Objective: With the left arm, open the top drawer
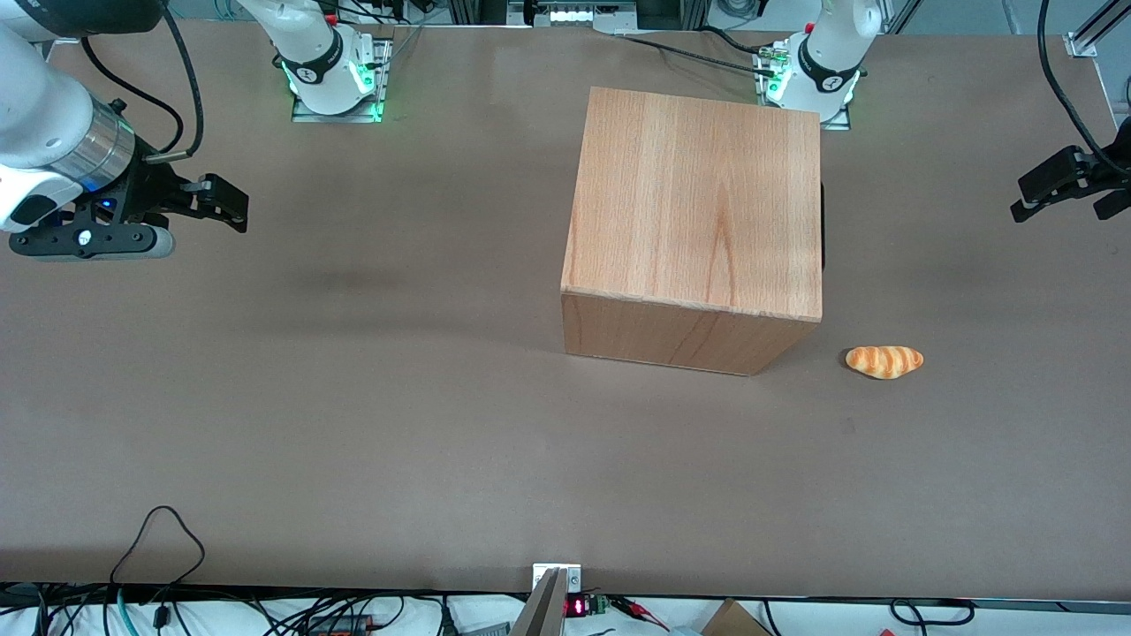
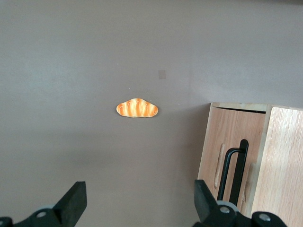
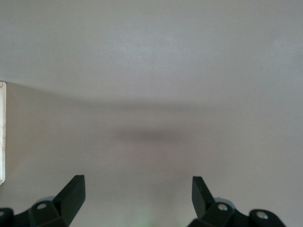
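Observation:
The big wooden cabinet point(image 1: 698, 212) stands on the brown table. Its front faces the working arm's end, so the front view shows only its plain top, one plain side and a thin black strip of handle point(image 1: 823, 225). In the left wrist view the top drawer's light-wood front point(image 2: 229, 137) looks shut, with its black elongated handle point(image 2: 235, 170) standing off the panel. The left arm's black gripper point(image 1: 1060, 199) hangs above the table at the working arm's end, well apart from the cabinet front. It is open and empty, and in the left wrist view point(image 2: 140, 201) its fingers point(image 2: 75, 201) are spread wide.
A small orange-striped bread roll point(image 1: 884, 361) lies on the table near the cabinet's front corner, nearer the front camera; it also shows in the left wrist view point(image 2: 137, 108). Bare brown table point(image 1: 937, 221) lies between the gripper and the cabinet front.

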